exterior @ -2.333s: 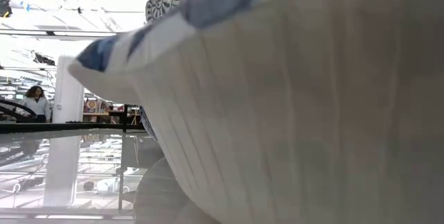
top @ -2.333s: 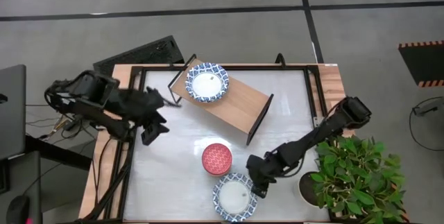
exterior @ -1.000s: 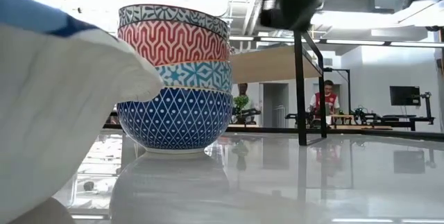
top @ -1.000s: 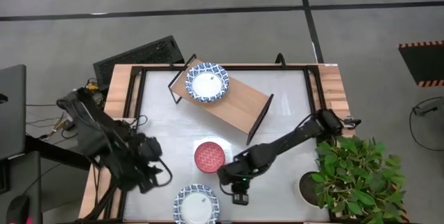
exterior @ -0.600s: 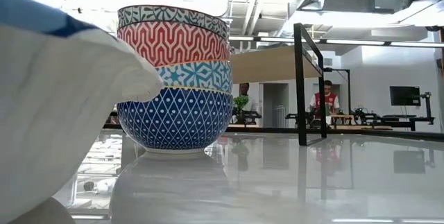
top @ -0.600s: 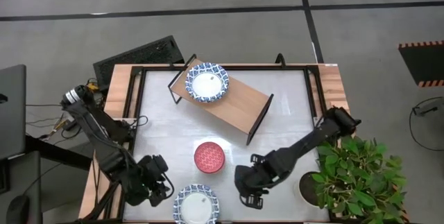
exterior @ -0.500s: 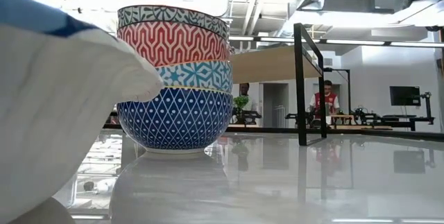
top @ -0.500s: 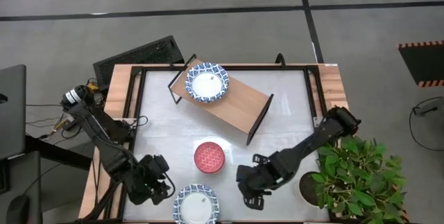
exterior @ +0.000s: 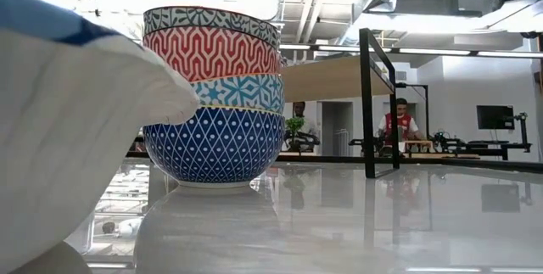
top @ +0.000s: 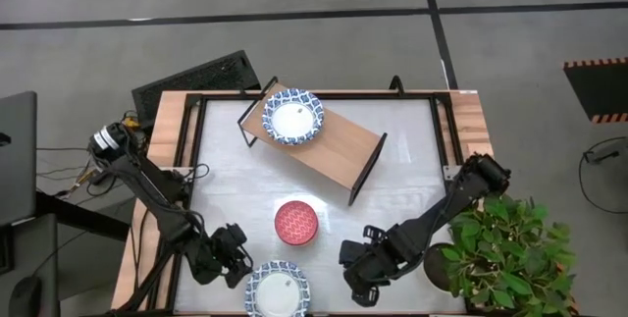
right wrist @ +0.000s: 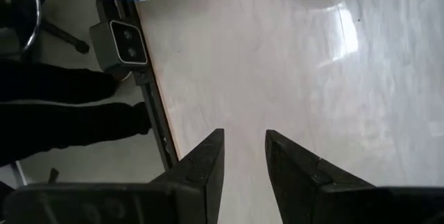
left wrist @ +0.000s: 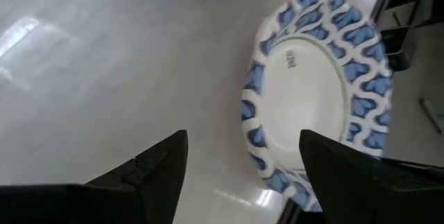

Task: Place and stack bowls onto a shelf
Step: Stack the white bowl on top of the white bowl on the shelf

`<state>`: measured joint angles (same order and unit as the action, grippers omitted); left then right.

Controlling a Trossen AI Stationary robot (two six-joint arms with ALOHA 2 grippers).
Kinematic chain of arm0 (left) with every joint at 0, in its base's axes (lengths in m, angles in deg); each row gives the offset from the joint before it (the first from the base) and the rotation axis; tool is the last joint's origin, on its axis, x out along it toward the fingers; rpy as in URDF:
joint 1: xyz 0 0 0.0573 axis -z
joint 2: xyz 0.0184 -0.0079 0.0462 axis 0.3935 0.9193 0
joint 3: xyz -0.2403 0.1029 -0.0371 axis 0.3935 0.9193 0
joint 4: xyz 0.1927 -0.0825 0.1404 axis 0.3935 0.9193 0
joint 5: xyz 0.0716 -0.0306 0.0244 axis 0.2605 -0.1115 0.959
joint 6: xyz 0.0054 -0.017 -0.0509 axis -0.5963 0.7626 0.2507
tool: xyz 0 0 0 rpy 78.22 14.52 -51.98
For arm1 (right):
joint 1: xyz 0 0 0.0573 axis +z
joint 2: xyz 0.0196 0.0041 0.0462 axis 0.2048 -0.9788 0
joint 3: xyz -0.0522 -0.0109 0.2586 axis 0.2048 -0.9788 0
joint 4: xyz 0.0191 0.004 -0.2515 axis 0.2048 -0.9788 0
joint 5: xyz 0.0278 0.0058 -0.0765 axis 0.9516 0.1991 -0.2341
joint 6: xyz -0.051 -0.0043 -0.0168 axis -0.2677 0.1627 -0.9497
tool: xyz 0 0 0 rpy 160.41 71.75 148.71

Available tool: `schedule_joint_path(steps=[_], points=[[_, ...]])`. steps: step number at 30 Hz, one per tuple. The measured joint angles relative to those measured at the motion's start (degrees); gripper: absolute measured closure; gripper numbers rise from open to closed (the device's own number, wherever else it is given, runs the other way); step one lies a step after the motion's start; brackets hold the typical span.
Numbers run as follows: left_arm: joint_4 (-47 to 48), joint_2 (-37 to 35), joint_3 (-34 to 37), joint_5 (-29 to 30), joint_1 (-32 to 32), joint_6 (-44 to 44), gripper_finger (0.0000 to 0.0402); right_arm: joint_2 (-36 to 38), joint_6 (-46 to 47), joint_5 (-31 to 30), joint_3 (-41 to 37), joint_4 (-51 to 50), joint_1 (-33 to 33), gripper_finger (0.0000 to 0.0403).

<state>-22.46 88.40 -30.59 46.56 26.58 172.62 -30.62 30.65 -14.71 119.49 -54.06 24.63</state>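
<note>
- The shelf (top: 312, 144) runs diagonally across the table's (top: 412, 180) far side, one white bowl (top: 292, 118) at its left end.
- Second white bowl (top: 277, 291) sits upright at the near edge.
- Left gripper (top: 234, 258), fingers apart, just beside it.
- Right gripper (top: 361, 292): empty, fingers slightly parted.

Potted plant (top: 500, 243) (table's right edge), distant person (exterior: 395, 125)

White glossy table (top: 392, 170), black frame. On it: shelf (top: 334, 150) standing at the far side, angled, with one blue-rimmed bowl (top: 291, 118) on its left end; red bowl stack (top: 295, 223) mid-table; another blue-rimmed bowl (top: 276, 290) at the near edge.
</note>
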Motion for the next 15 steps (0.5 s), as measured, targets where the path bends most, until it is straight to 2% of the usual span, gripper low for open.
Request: schedule_joint_path(steps=[6, 12, 15], points=[[-2.1, 4.8, 0.3, -1.7, -0.4, -1.6, 0.014, 0.0, 2.0, 0.0, 0.0, 0.0, 0.4, 0.0272], [-13.6, 10.0, 0.2, -3.6, -1.3, -3.4, 0.014, 0.0, 2.4, 0.1, 0.0, 0.0, 0.6, 0.0272], [-15.6, 12.3, 0.2, -5.1, -1.9, -3.3, 0.014, 0.0, 2.4, 0.2, 0.0, 0.0, 0.6, 0.0272]])
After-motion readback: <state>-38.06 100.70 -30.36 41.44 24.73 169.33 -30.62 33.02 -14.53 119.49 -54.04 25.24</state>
